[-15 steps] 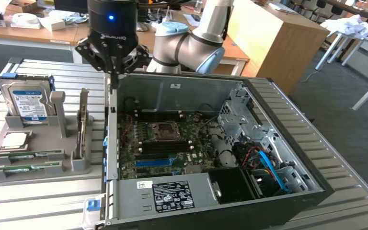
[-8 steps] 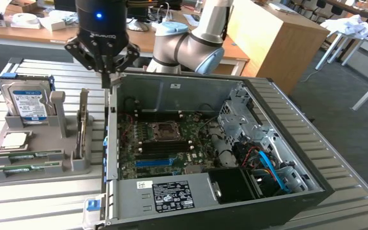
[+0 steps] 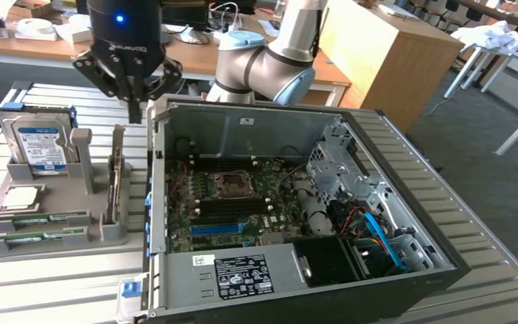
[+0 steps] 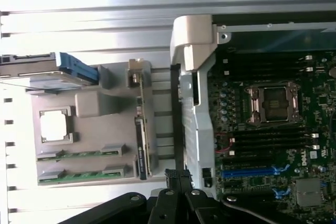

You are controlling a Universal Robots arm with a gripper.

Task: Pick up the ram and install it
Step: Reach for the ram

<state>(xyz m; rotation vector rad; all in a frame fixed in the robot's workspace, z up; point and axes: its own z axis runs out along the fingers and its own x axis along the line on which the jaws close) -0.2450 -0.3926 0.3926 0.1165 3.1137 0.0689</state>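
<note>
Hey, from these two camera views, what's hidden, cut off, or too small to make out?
1. Ram sticks: print too small to read in either view; holder clips cover their ends in the wrist view.
2. Hard drive: cut off by the wrist view's edge.
3. Motherboard: near edge hidden behind the labelled metal cover in the exterior view.

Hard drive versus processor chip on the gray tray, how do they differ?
The hard drive stands upright; the processor chip lies flat. The hard drive is bigger, with a blue and white label; the processor chip is a silvery square. Both sit in the gray tray.
</note>
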